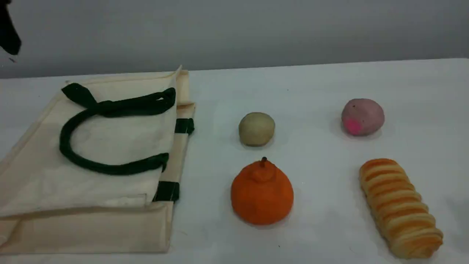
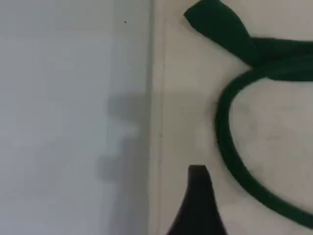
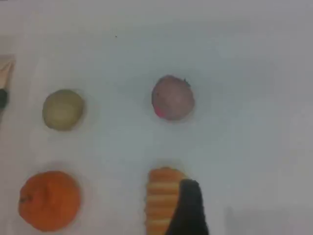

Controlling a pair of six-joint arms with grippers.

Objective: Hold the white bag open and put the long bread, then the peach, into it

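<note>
The white bag point(image 1: 36, 176) lies flat on the table's left side, its dark green handles point(image 1: 73, 154) curled on top. At the right front lies the long bread point(image 1: 401, 207), with the peach point(image 1: 362, 116) behind it. In the left wrist view one dark fingertip point(image 2: 198, 196) hovers over the bag's cloth point(image 2: 195, 122) just inside its edge, beside a handle point(image 2: 230, 152). The right wrist view looks down on the peach point(image 3: 172, 97) and the bread point(image 3: 161, 200); its fingertip point(image 3: 190, 205) overlaps the bread's side. Both grippers stand open and hold nothing.
A beige ball point(image 1: 256, 129) and an orange fruit with a stem point(image 1: 262, 194) sit mid-table between bag and bread. A dark part of the left arm point(image 1: 8, 33) shows at the top left corner. A grey wall stands behind the table.
</note>
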